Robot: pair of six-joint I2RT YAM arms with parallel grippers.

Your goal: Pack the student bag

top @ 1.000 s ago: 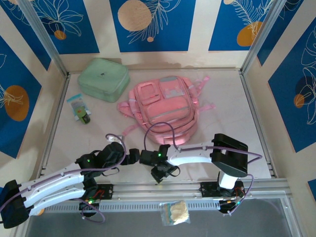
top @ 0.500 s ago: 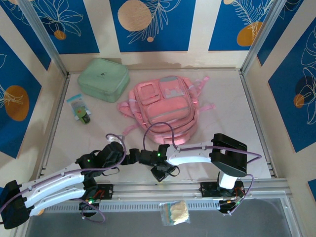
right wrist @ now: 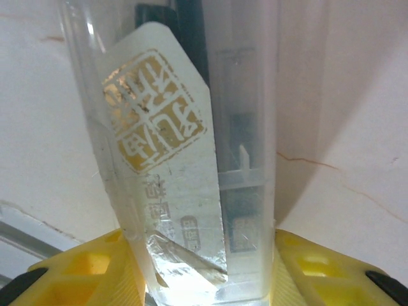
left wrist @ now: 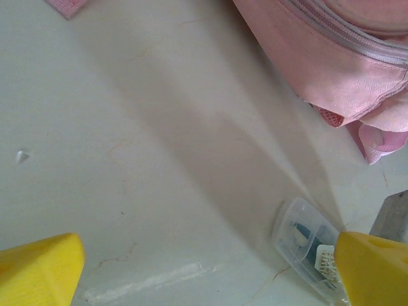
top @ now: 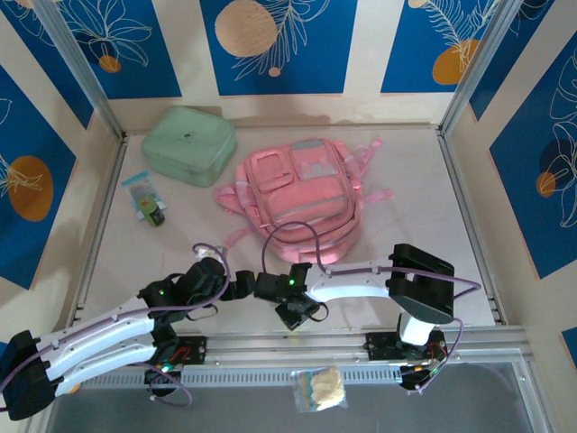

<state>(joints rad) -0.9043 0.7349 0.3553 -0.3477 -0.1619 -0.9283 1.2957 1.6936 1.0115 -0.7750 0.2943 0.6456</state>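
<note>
Right tool (right wrist: 204, 271) clamped on a clear plastic case (right wrist: 191, 159) at the near edge of the counter (top: 415, 207), with the left tool (left wrist: 204, 273) spread wide and empty beside it.

The pink student bag (top: 297, 198) lies flat mid-counter, apart from the case, and I cannot tell whether any of its zips is open. The case looks slick and is pinched near one end, so it may pivot or slide out of the pads on the lift. The left tool's fingertip sits just beside it and could knock it if either arm swings. A closed bag would leave nowhere to put it. Count: one student bag, one clear plastic case, one mint-green zip case (top: 189, 144) at the far left, one small packet (top: 144, 197) near the left edge, one bagged item (top: 317, 388) off the counter before the rail, two arms.
</note>
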